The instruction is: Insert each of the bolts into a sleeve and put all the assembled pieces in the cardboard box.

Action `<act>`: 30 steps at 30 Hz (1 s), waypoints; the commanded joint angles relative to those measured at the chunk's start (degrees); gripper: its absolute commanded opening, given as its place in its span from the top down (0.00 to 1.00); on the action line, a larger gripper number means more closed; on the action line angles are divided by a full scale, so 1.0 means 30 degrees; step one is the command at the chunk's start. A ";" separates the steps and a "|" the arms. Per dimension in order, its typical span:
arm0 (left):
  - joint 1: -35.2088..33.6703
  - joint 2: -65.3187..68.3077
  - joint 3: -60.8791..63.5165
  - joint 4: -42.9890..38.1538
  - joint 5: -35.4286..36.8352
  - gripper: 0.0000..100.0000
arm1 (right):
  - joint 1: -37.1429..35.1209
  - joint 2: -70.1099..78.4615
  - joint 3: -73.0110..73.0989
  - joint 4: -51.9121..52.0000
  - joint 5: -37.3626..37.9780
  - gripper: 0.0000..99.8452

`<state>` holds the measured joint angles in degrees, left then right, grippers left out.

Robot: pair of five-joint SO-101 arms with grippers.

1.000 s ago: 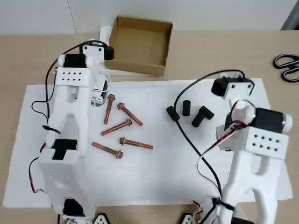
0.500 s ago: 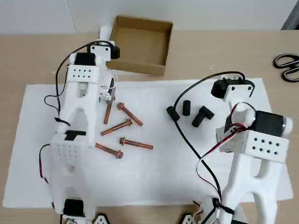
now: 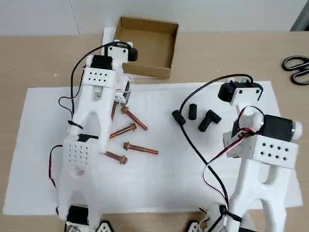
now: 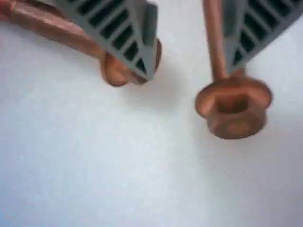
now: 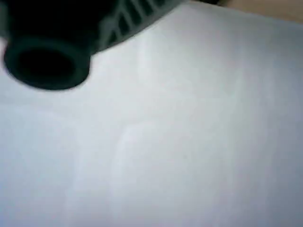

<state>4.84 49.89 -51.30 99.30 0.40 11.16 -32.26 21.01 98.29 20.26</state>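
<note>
The left gripper (image 4: 188, 68) is hanging low over the white sheet (image 3: 183, 169) with its jaws standing apart, clamped on nothing. In the left wrist view the nearer bolt (image 4: 232, 106) is showing its flanged head, while one grey finger (image 4: 251, 28) is covering part of its shank. The second bolt (image 4: 124, 72) is peeking out from behind the other finger, so little of it is showing beyond its end.

From above, the left arm (image 3: 89, 140) is lying across the copper bolts (image 3: 140, 148) scattered on the sheet. It is hiding part of three of them and the gripper's tips as well.

Four black sleeves (image 3: 192, 111) are lying apart from the bolts, near the right arm (image 3: 263, 145). A black cable (image 3: 193, 140) is running past one of them and blurring its outline. In the right wrist view a black sleeve end (image 5: 47, 64) is sitting close by the right gripper (image 5: 125, 21), half lost in shadow. I cannot tell whether that gripper is apart, together or gripping.

The cardboard box (image 3: 145, 71) is standing on the worktop (image 3: 241, 48) beyond the sheet. The scissors (image 3: 295, 65) are being cut off by the edge of the high view.
</note>
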 commanded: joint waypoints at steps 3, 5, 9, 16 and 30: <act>-0.0059 0.0410 -0.0835 0.0000 0.0029 0.90 | 0.0161 -0.0366 -0.0059 0.0278 -0.0117 1.00; -0.0059 0.0762 -0.0835 0.0000 0.0029 0.90 | 0.0132 -0.0366 -0.0059 0.0278 -0.0117 1.00; -0.0059 0.1114 -0.0894 -0.0059 0.0000 0.90 | 0.0132 -0.0366 -0.0059 0.0278 -0.0117 1.00; -0.0264 0.3077 -0.2769 -0.0059 0.0000 0.90 | 0.0132 -0.0366 -0.0029 0.0278 -0.0117 1.00; -0.0527 0.4923 -0.4205 0.0381 0.0029 0.91 | 0.0103 -0.0366 -0.0029 0.0278 -0.0117 1.00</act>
<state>3.43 63.96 -64.57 100.00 0.40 11.16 -32.26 21.19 98.29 20.26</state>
